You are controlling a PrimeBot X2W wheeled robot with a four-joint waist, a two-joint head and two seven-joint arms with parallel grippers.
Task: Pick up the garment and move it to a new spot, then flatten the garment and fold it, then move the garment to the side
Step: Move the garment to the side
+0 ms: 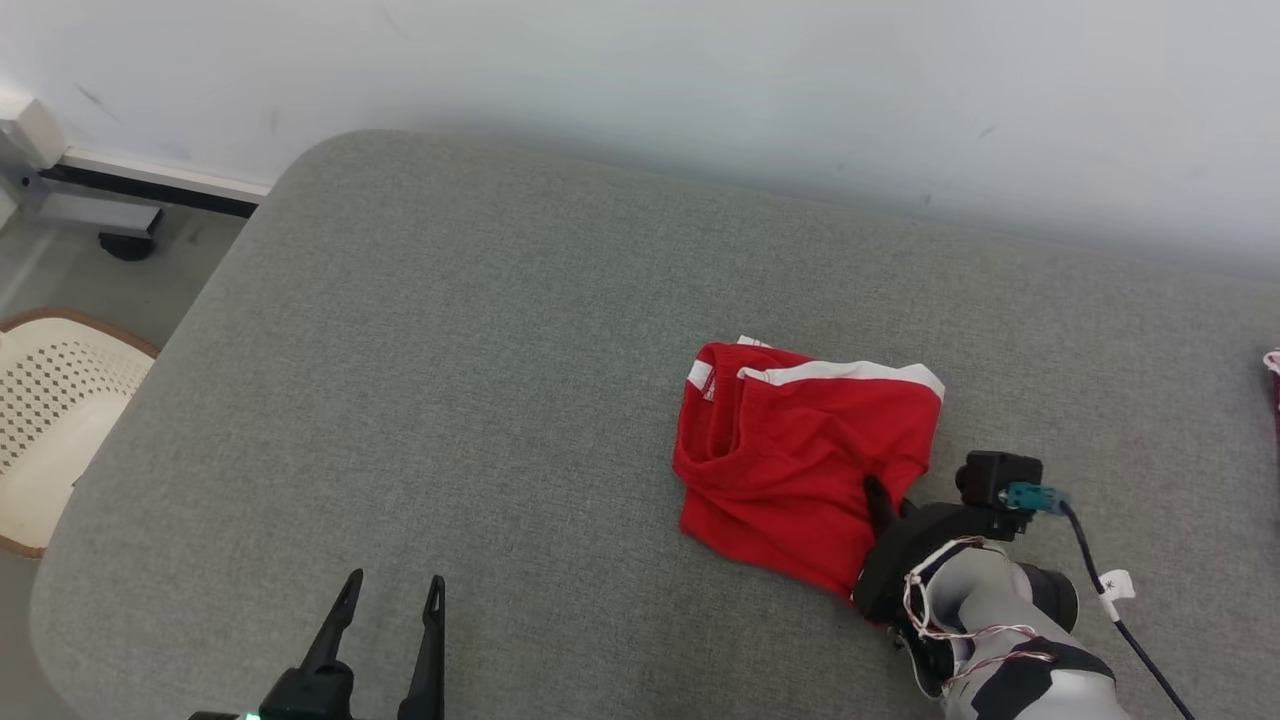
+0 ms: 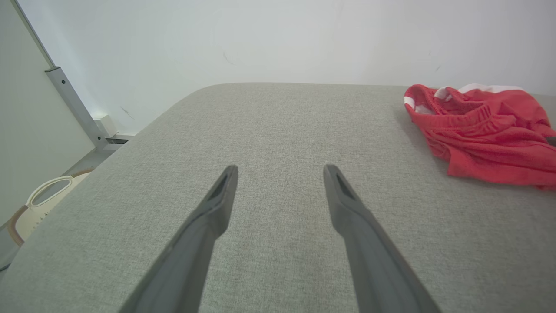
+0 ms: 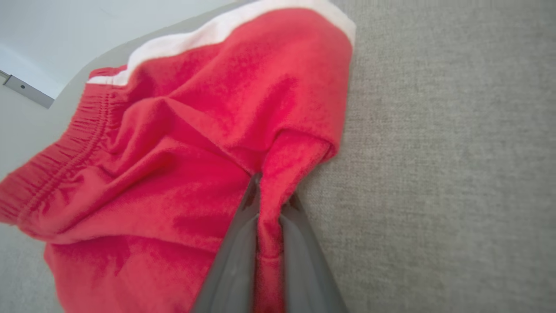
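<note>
Right fingers [image 3: 234, 261]: clamped together on a raised fold at the near right hem of the garment [image 3: 182, 143]; red cloth is pinched between them and bulges above the tips.
Left fingers [image 2: 208, 226]: apart, holding nothing, low over bare grey cloth near the front edge and well apart from the garment.
Garment: red shorts with a white stripe and a gathered waistband, lying crumpled on the cushioned surface [image 1: 450, 380], right of its middle; the waistband faces left and the striped edge faces the wall.
Garment edges: the left and far edges lie loose on the cloth; the near right corner is under the right wrist.
Open room, left: a wide bare stretch runs from the garment to the rounded far-left corner and down the left edge.
Open room, far: a bare strip lies between the striped edge and the pale wall [image 1: 700, 70].
Open room, right: grey cloth just beside the pinched fold, then a sliver of a pink-red item [image 1: 1274, 372] at the picture's edge.
Basket [image 1: 50, 420]: cream, perforated, brown-rimmed, on the floor beyond the left edge; what it holds cannot be told.
Metal rail [image 1: 110, 195]: along the wall foot beyond the far-left corner.
</note>
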